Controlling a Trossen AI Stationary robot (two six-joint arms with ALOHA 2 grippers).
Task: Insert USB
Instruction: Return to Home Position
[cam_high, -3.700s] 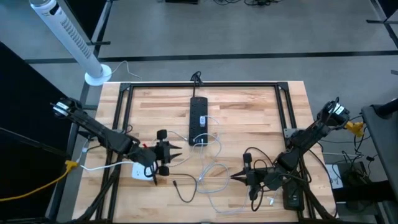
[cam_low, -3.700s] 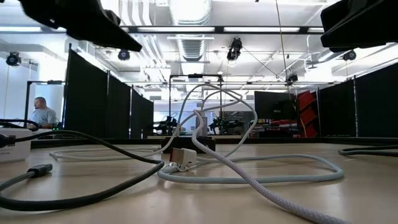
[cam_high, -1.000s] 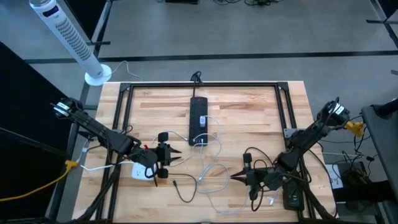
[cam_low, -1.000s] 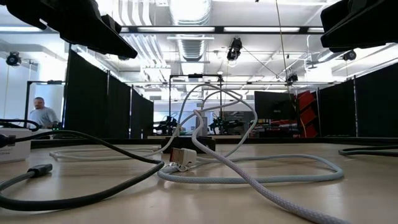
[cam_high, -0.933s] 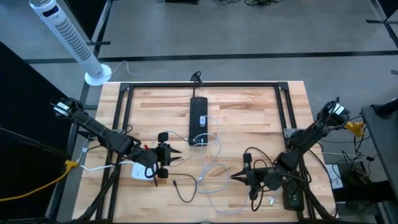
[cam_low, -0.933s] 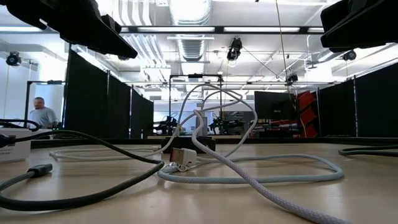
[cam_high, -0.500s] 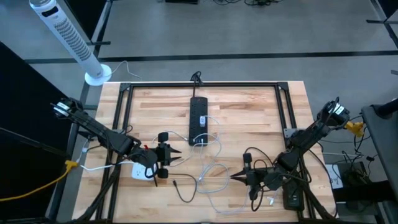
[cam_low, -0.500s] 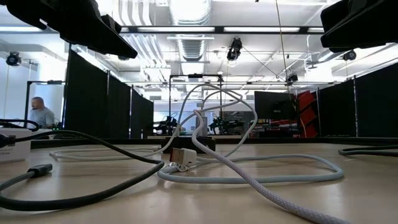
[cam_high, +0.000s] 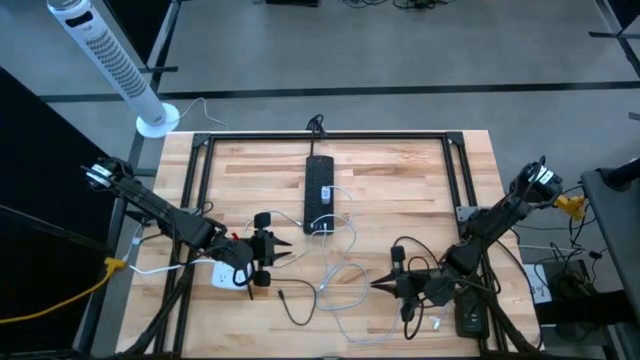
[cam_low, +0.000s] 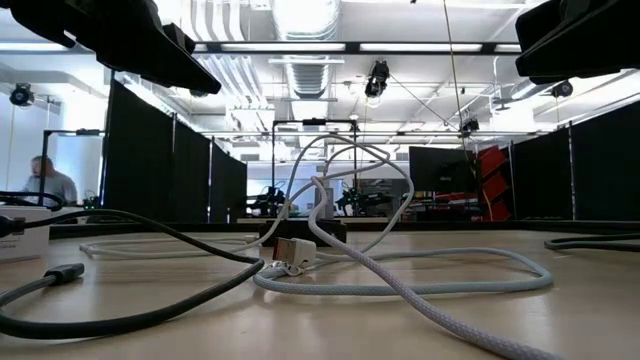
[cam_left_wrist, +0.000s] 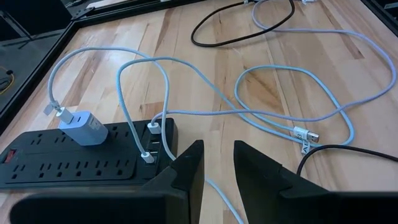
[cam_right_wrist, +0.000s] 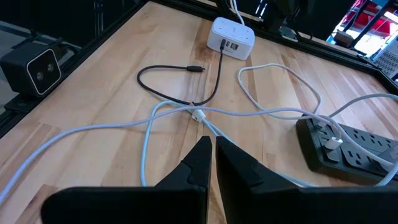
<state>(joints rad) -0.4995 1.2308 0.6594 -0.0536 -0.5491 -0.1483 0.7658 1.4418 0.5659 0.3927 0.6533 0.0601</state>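
**Table, as seen from the room**

- Wooden table (cam_high: 400, 170), ringed by a dark frame.
- Black power strip (cam_high: 319, 190), lying lengthwise at the middle of the table. A pale blue adapter (cam_left_wrist: 84, 129) is plugged into one of its sockets, and two white plugs (cam_left_wrist: 153, 127) are seated in the USB ports at its near end.
- Pale cables (cam_low: 400, 290), looping loosely over the wood between the strip and the front edge.
- White charger block (cam_right_wrist: 231, 34), at the left front of the table, with a black cable (cam_right_wrist: 168, 67) plugged into it. The cable's other end lies free on the wood.
- Left gripper (cam_high: 288, 250), low over the table between the charger block and the strip. Its fingers (cam_left_wrist: 189, 168) are slightly spread and carry nothing.
- Right gripper (cam_high: 376, 284), at the right front near the cable loops. Its fingers (cam_right_wrist: 200, 152) are pressed together and empty.
- White tower fan (cam_high: 105, 60), leaning beyond the far left corner.
- A person (cam_low: 45, 182), blurred, far off in the room.
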